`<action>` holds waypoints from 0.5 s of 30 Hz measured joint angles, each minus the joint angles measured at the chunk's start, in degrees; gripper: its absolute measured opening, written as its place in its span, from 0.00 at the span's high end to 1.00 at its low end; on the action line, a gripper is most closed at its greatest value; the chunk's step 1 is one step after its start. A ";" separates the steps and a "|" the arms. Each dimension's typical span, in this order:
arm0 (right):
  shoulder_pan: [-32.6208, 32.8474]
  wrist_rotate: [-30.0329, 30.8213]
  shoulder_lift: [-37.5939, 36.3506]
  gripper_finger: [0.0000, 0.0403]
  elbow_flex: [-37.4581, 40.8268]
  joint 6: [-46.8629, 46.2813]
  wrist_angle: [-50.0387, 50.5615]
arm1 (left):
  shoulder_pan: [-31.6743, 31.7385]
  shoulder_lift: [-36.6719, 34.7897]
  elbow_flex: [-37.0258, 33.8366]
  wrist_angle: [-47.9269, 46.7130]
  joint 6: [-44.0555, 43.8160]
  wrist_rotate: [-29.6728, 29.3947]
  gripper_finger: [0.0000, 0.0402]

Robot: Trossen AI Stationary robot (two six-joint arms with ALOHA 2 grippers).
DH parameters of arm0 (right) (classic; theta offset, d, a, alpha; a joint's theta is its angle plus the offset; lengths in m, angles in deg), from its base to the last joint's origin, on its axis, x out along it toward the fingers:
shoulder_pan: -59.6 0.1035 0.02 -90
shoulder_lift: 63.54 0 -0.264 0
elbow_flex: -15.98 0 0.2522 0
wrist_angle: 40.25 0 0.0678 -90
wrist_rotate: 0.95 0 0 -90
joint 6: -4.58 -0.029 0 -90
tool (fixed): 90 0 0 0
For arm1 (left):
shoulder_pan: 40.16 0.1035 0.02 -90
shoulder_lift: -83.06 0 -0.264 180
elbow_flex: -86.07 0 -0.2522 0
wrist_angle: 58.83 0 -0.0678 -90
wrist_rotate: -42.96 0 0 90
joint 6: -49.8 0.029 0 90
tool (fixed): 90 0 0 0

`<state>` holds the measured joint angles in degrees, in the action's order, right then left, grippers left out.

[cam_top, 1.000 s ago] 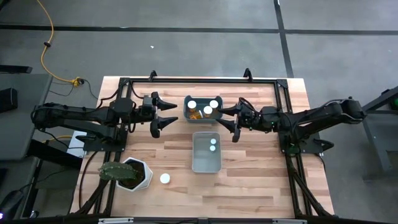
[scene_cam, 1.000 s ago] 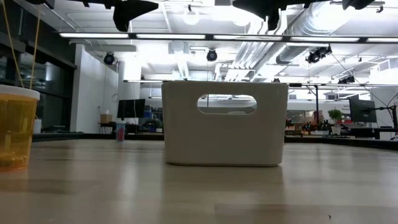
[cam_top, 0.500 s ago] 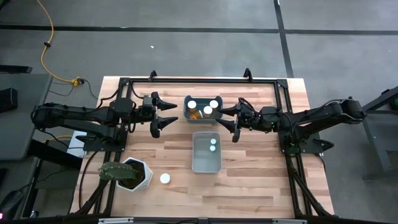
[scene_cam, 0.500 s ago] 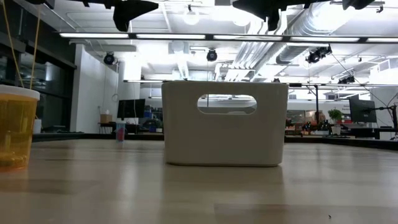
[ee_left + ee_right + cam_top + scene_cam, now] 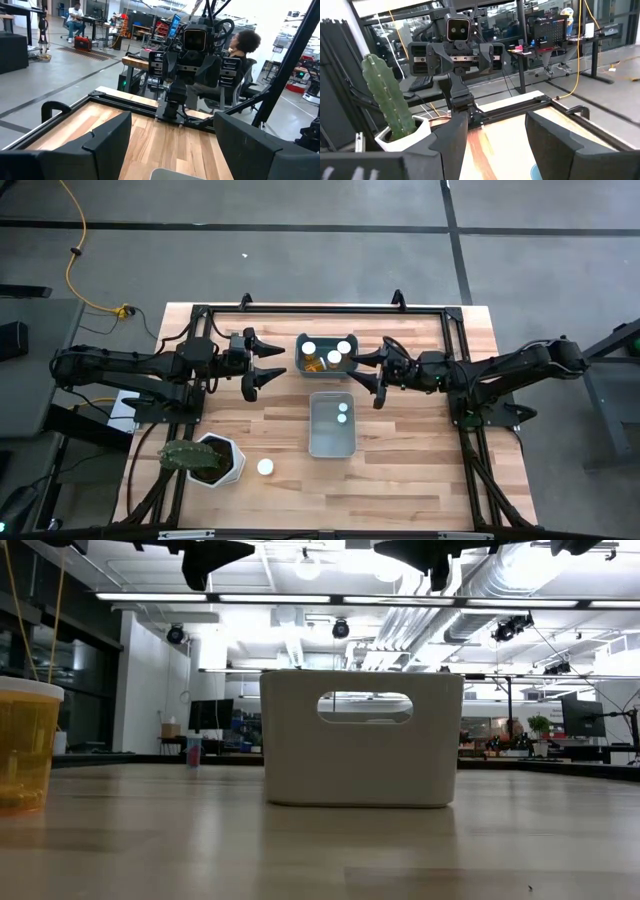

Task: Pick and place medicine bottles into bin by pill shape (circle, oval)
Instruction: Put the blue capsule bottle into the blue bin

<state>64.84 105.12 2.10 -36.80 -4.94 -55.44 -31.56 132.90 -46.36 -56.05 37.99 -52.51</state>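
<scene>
Several medicine bottles with white caps stand in the far bin. Two small white discs lie in the near grey bin. One white-capped bottle stands on the table near the plant pot; its amber body shows in the low view. My left gripper is open and empty, left of the far bin. My right gripper is open and empty, right of the far bin. Both hang above the table.
A white hexagonal pot with a cactus stands at the near left. A black frame runs along the table's edges. In the low view the near bin stands mid-table. A person sits beyond the table.
</scene>
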 joint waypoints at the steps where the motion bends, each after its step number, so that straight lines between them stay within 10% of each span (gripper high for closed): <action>1: 0.00 0.00 0.00 0.52 0.00 -0.76 0.00 | 0.00 0.00 0.00 0.00 0.00 -0.11 0.33; 15: 0.02 1.06 0.02 0.52 0.00 -3.78 0.00 | -0.02 0.00 0.00 -0.44 -4.91 -3.41 0.33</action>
<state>64.85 106.18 2.12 -36.80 -8.72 -55.44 -31.59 132.90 -46.36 -56.49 33.08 -55.92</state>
